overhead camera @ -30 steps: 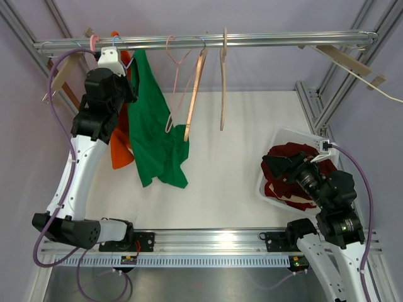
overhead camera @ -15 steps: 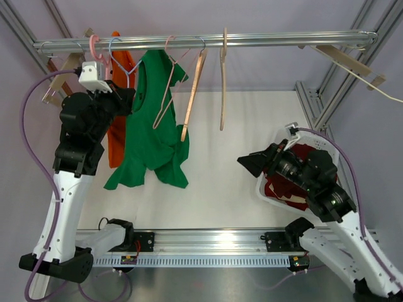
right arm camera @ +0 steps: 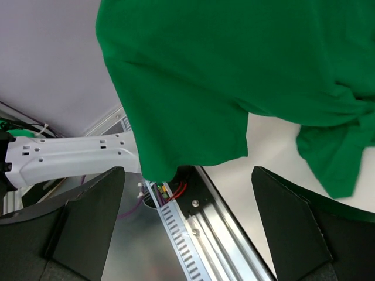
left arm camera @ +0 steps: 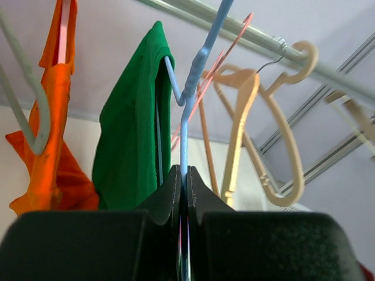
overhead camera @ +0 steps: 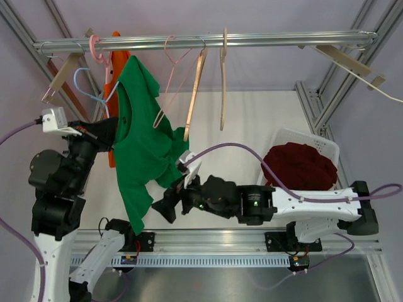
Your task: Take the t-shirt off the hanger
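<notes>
Near the front edge of the table, the right gripper (overhead camera: pixel 169 202) is hovering at mid-height with its jaws spread as wide as they go, gripping nothing. In the right wrist view its fingers (right arm camera: pixel 88 222) are framing the lower hem of the green t-shirt (right arm camera: pixel 234 70), which is hanging just above them; whether the cloth is brushing either finger is unclear.

Further back on the left, the left gripper (overhead camera: pixel 104 129) is clamping fully closed on the blue hanger (left arm camera: pixel 196 70). The left wrist view shows the two black fingers (left arm camera: pixel 167 193) pinching the thin blue wire between them, with the shirt draped over the hanger's shoulder just beside the pinch. From there the shirt is trailing down and forward toward the right gripper.

On the right, a white basket (overhead camera: pixel 283 135) is holding a heap of maroon cloth (overhead camera: pixel 299 167), well apart from both grippers.

Behind the green shirt, an orange garment (left arm camera: pixel 53 146) is hanging. At the back, the metal rod (overhead camera: pixel 252 39) is carrying a pink wire hanger (overhead camera: pixel 167 82) and two wooden hangers (overhead camera: pixel 195 94), all bare.
</notes>
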`<state>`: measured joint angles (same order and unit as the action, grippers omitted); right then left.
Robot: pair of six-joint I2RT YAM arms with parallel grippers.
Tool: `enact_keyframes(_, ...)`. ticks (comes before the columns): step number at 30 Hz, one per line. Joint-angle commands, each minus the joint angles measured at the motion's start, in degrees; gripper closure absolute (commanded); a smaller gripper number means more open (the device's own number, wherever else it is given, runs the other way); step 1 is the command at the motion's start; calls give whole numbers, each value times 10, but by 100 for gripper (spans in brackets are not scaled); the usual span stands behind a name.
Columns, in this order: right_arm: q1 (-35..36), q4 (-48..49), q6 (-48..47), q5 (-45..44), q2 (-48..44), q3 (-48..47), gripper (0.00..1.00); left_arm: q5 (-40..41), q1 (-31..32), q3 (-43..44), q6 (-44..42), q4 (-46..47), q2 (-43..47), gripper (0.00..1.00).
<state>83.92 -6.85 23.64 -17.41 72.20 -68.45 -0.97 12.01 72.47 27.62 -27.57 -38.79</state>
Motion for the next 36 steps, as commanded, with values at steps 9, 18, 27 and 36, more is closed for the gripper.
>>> enact_keyframes(9, 157, 44, -61, -218, 242, -273, 1, 53, -2, 65, 88, -30, 114, 100)
enact_keyframes(18, 197, -6, -83, -271, 330, -367, 88, 43, -34, 110, 86, -53, 119, 100)
enact_keyframes(27, 291, -106, -54, -271, 253, -305, 100, 64, -34, 131, 60, 11, 73, 100)
enact_keyframes(36, 358, -252, 39, -272, 250, -266, 100, -6, -33, 263, 135, 68, -45, 100)
